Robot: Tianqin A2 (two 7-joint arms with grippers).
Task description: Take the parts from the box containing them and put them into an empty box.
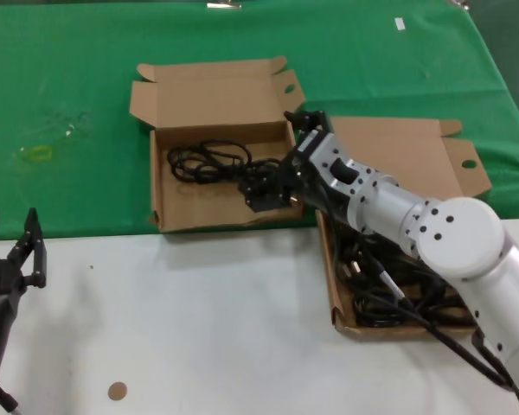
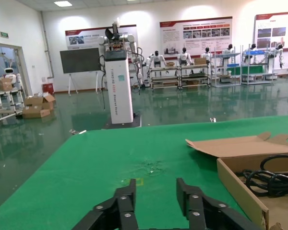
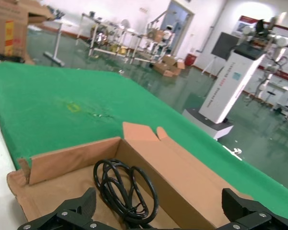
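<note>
With the right pincer (image 1: pixel 272 186) spread wide over the receiving box (image 1: pixel 209 207), its released cord (image 1: pixel 209 161) may, I judge, snag a finger on withdrawal, while the left pincer (image 1: pixel 13 251) waits apart by the table's left edge.

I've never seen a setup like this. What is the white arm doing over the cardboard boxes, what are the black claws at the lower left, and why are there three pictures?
It is a two-armed robot. One picture comes from a camera on its head, the others from cameras on each wrist. The white arm is its right one; the right gripper, fingers spread wide, reaches over the box on the left, where a black power cord lies. The box on the right holds more cords, partly hidden under the arm. The black claws are the left gripper, open and idle over the white table. The right gripper grips nothing.
</note>
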